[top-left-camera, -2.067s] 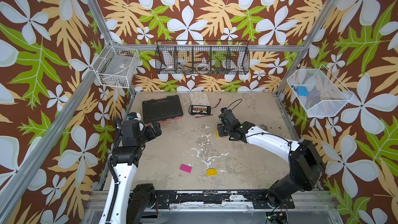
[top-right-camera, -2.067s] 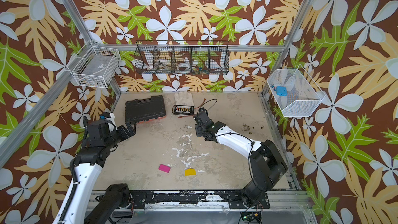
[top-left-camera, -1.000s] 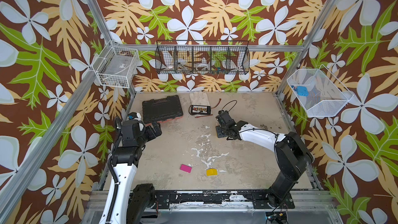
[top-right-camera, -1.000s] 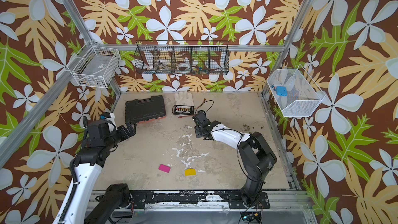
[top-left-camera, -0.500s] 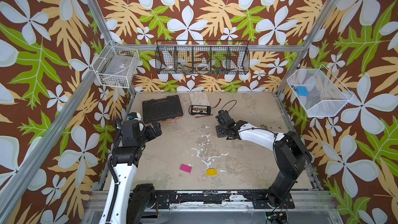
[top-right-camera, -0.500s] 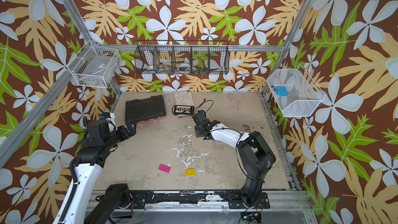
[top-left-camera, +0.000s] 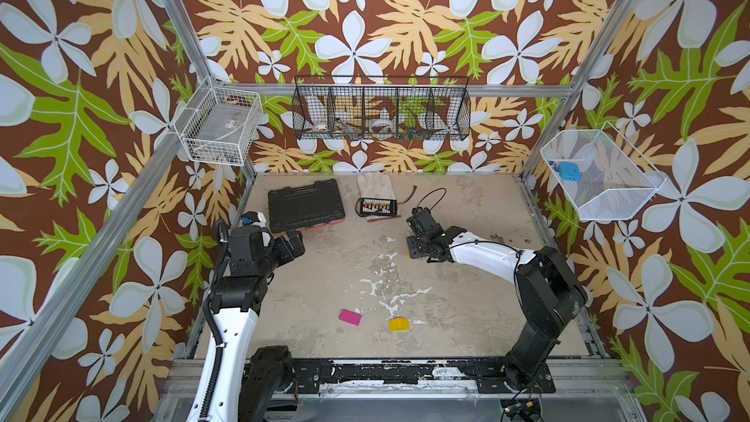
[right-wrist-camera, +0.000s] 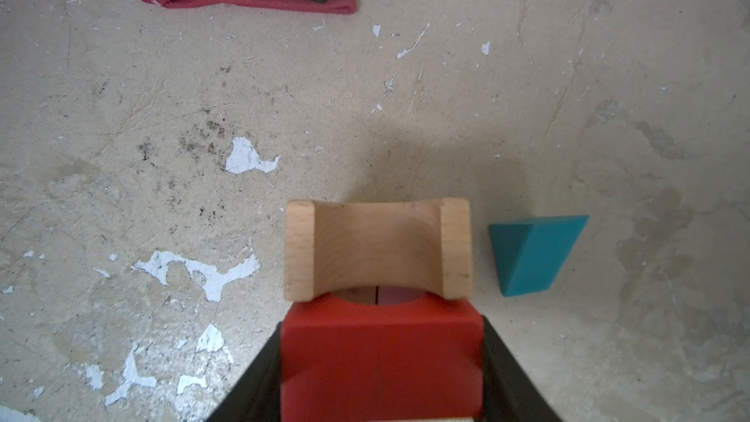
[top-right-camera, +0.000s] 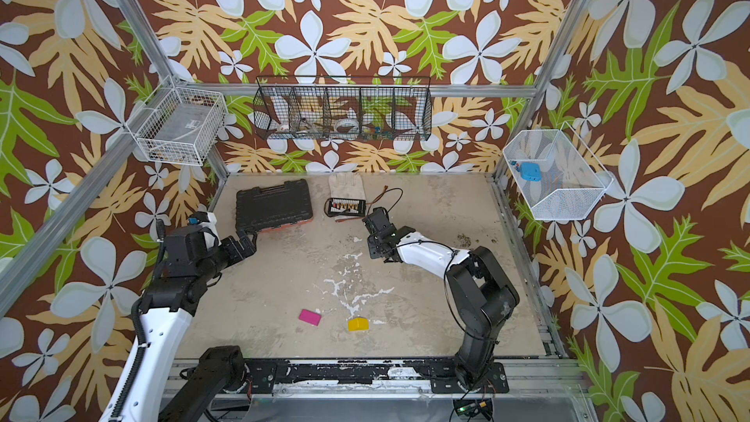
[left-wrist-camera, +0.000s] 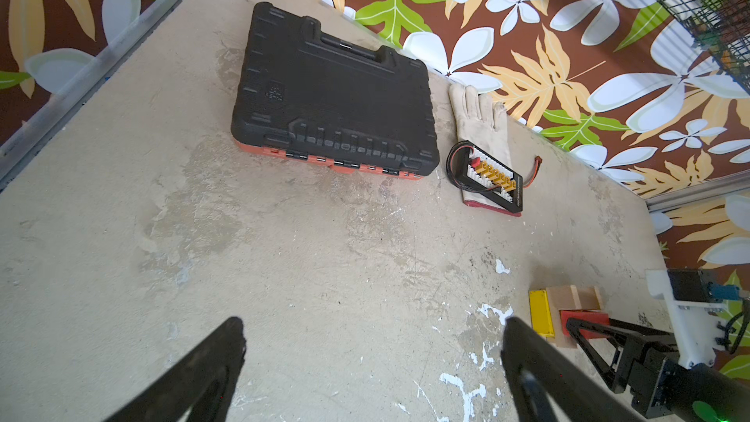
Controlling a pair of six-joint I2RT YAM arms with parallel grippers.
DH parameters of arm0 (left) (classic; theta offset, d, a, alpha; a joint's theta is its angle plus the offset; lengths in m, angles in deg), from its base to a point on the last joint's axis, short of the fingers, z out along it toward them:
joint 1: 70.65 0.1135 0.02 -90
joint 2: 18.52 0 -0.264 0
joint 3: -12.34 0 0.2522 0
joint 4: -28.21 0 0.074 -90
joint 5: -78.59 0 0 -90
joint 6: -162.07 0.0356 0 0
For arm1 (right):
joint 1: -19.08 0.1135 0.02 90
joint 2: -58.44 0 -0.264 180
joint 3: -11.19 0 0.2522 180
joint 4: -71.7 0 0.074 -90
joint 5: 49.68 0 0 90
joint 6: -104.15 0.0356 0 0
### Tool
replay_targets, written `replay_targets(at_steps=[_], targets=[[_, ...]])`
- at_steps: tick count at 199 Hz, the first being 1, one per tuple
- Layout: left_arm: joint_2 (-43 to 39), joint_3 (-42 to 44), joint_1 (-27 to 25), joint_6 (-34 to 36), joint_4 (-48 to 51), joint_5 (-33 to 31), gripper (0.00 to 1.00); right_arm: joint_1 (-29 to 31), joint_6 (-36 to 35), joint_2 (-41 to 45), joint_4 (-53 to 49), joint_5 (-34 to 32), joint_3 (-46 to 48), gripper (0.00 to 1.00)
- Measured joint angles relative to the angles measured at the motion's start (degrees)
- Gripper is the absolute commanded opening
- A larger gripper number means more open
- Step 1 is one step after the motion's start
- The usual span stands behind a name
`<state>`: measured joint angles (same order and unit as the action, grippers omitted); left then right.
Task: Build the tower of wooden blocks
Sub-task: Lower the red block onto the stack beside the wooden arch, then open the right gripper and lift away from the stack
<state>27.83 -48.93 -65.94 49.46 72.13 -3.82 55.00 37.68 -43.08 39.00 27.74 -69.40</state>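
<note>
Right arm has folded in and dropped over the last two seconds. The right end effector (right-wrist-camera: 381, 324) hasn't left the stack (left-wrist-camera: 572, 306), right of centre on the counter (top-left-camera: 324, 278). Its jaws are part-open and clamped on the red block (right-wrist-camera: 381, 359), which butts against the plain arch (right-wrist-camera: 377, 249). Reads as placing, so your release is next. Teal wedge (right-wrist-camera: 535, 255) lies loose just beside. Left end effector (left-wrist-camera: 373, 328) is wide open, empty, unmoved. Magenta block (top-left-camera: 350, 317) and yellow block (top-left-camera: 398, 323) wait up front.

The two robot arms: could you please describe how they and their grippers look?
Both the left arm and the right arm pair smooth white link shells with bulky black joint housings. A ribbed black cable runs along the left arm; a thin black wire loops over the right. The left gripper and the right gripper both have black, tapering fingers.
</note>
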Motion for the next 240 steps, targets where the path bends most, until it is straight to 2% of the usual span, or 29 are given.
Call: replay_targets(at_steps=[57, 136, 166, 204, 240], targets=[[0.00, 0.00, 0.00, 0.00, 0.00, 0.00, 1.00, -0.02, 0.02, -0.50, -0.35, -0.15, -0.39, 0.73], [0.00, 0.00, 0.00, 0.00, 0.00, 0.02, 1.00, -0.04, 0.09, 1.79, -0.37, -0.76, 0.42, 0.85], [0.00, 0.00, 0.00, 0.02, 0.00, 0.02, 1.00, -0.13, 0.22, 8.15, 0.63, -0.48, 4.35, 0.88], [0.15, 0.13, 0.00, 0.02, -0.09, 0.22, 1.00, 0.63, -0.46, 23.26, 5.64, 3.43, 14.62, 0.88], [0.39, 0.63, 0.00, 0.02, -0.22, 1.05, 1.00, 8.17, -2.25, 32.24, 10.32, 7.58, 20.52, 0.86]])
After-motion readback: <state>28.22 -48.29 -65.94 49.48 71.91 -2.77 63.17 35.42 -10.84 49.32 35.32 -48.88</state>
